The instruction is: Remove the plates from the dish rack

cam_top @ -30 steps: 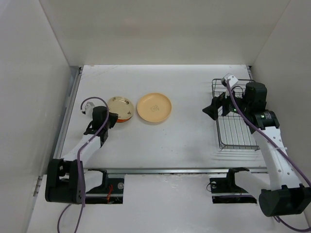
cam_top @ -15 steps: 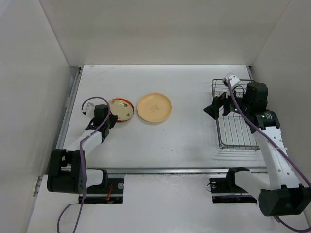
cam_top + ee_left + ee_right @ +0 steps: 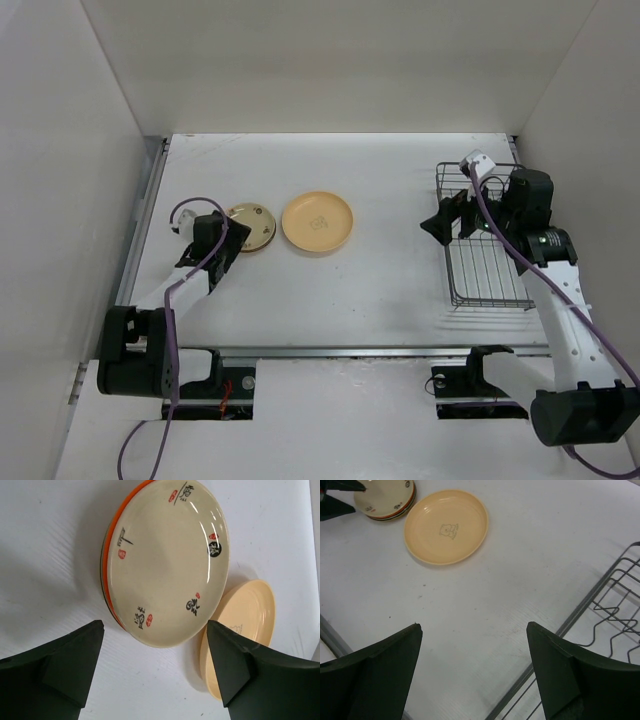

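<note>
A beige plate with dark characters (image 3: 165, 560) lies on top of an orange-red plate (image 3: 106, 565) at the table's left (image 3: 250, 228). My left gripper (image 3: 154, 635) stands open just short of the stack's near edge, touching nothing (image 3: 222, 245). A peach plate (image 3: 317, 222) lies flat to the right of the stack (image 3: 446, 526). The grey wire dish rack (image 3: 485, 250) sits at the right, its bars bare (image 3: 615, 605). My right gripper (image 3: 474, 627) hangs open above the table at the rack's left side (image 3: 445, 222).
White walls close in the table on the left, back and right. A raised rail runs along the table's left edge (image 3: 140, 230). The left gripper's fingers (image 3: 335, 505) show at the top-left corner of the right wrist view.
My left gripper lowered the tilted beige plate onto the orange-red plate, then opened and let it go. The right arm has barely moved.
</note>
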Robot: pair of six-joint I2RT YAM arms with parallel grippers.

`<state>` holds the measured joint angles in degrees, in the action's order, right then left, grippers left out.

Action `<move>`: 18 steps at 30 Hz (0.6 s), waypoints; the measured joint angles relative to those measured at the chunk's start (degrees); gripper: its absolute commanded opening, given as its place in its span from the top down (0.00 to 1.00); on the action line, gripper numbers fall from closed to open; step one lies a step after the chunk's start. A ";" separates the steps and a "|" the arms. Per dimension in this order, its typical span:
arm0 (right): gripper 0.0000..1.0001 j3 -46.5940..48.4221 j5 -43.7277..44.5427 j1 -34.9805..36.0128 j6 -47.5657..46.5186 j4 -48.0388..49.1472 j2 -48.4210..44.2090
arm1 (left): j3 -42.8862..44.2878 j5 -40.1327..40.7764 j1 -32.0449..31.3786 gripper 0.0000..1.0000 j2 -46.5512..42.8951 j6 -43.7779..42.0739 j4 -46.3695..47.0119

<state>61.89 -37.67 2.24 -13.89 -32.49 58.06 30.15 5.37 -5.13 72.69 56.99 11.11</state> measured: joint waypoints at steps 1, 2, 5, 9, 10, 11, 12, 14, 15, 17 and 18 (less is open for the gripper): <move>0.09 -0.02 0.50 -0.26 0.02 0.02 -0.09 | 0.00 -0.55 0.00 0.16 -0.02 -0.50 0.24; 0.09 -0.07 1.40 -0.46 0.20 0.24 -0.37 | 0.00 -0.92 -0.02 0.14 -0.17 -1.05 0.50; 0.07 -1.75 8.04 -1.07 1.09 2.69 -2.64 | -0.20 -2.71 0.00 0.09 -1.99 -2.97 1.88; 0.07 -3.78 23.43 -2.54 2.32 6.62 -5.35 | -1.33 -6.56 -0.17 0.08 -7.50 -6.71 5.86; 0.07 -4.00 27.43 -2.86 2.38 7.91 -5.44 | -1.64 -7.56 -0.35 0.08 -8.59 -7.63 6.91; 0.07 -4.35 31.34 -3.19 2.38 9.51 -5.29 | -1.99 -8.92 -0.59 0.08 -9.62 -8.72 8.11; 0.07 -4.68 34.60 -3.63 2.34 10.82 -4.70 | -2.36 -10.19 -1.03 0.08 -10.34 -9.84 9.44; 0.07 -5.01 39.87 -4.31 1.86 12.83 -2.75 | -3.04 -13.42 -2.14 0.08 -11.30 -11.98 11.72; 0.07 -5.25 42.18 -4.72 1.64 13.86 -1.31 | -3.26 -14.95 -2.75 0.08 -11.52 -12.76 12.52; 0.07 -5.57 45.97 -5.49 0.98 15.08 1.95 | -3.45 -17.49 -4.13 0.08 -11.82 -14.12 13.60; 0.09 -5.64 47.76 -5.97 0.59 15.47 3.89 | -3.48 -18.34 -4.74 0.08 -12.04 -14.62 13.77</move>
<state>56.25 10.09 -3.73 -13.30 -17.02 61.95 26.68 -12.97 -9.87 60.64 42.37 24.88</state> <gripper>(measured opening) 0.928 0.921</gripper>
